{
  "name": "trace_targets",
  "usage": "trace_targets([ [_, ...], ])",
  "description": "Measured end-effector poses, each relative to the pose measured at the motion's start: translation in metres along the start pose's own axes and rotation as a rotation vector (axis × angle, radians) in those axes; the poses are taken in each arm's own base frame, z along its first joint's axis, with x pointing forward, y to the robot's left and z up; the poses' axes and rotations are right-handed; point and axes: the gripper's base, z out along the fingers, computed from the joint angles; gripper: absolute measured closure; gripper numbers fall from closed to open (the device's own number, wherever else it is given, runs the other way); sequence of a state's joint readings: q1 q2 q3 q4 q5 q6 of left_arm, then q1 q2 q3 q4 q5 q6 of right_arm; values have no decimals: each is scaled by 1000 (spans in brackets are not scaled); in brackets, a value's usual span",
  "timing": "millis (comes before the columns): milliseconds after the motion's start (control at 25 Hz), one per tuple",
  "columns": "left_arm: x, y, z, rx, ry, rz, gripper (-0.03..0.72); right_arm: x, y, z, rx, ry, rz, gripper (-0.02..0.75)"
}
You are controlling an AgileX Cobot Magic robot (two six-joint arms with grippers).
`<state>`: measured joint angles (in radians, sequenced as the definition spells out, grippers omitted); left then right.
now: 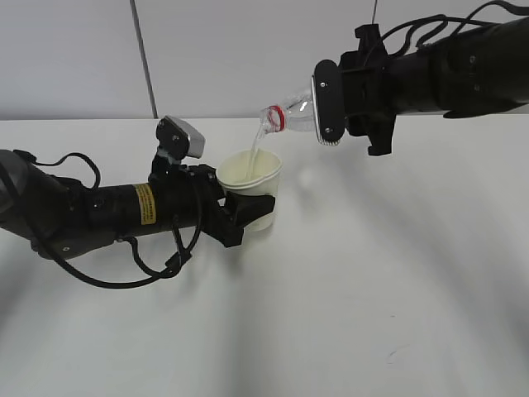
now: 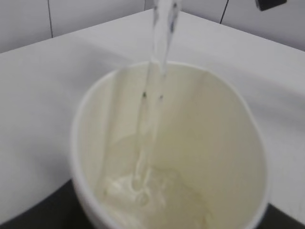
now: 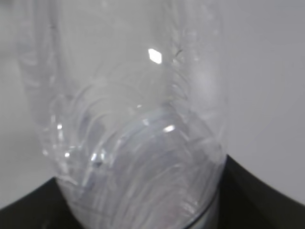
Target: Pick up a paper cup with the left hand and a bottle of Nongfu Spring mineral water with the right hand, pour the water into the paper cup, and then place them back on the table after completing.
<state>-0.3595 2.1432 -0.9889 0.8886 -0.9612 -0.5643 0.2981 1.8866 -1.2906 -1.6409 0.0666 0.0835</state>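
Note:
The left hand's gripper [image 1: 252, 208] is shut on a white paper cup [image 1: 250, 175] and holds it upright just above the table [image 1: 372, 281]. The right hand's gripper [image 1: 331, 103] is shut on a clear bottle [image 1: 291, 114] with a red neck ring, tilted mouth-down to the left over the cup. A stream of water [image 1: 258, 147] runs from the bottle's mouth into the cup. In the left wrist view the cup [image 2: 224, 143] fills the frame and the water [image 2: 152, 114] falls into a shallow pool at its bottom. In the right wrist view the bottle [image 3: 128, 119] fills the frame.
The white table stretches around both arms. A grey wall [image 1: 231, 50] with a vertical seam stands behind it. Black cables [image 1: 124, 273] loop under the left arm onto the tabletop.

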Motion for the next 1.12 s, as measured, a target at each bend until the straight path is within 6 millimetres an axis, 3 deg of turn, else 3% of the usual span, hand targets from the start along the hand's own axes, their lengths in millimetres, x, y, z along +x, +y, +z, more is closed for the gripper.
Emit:
trace_targets([
  [1120,0,2,0,-17,-5,-13,289,0,0,0,0,1,70,290],
])
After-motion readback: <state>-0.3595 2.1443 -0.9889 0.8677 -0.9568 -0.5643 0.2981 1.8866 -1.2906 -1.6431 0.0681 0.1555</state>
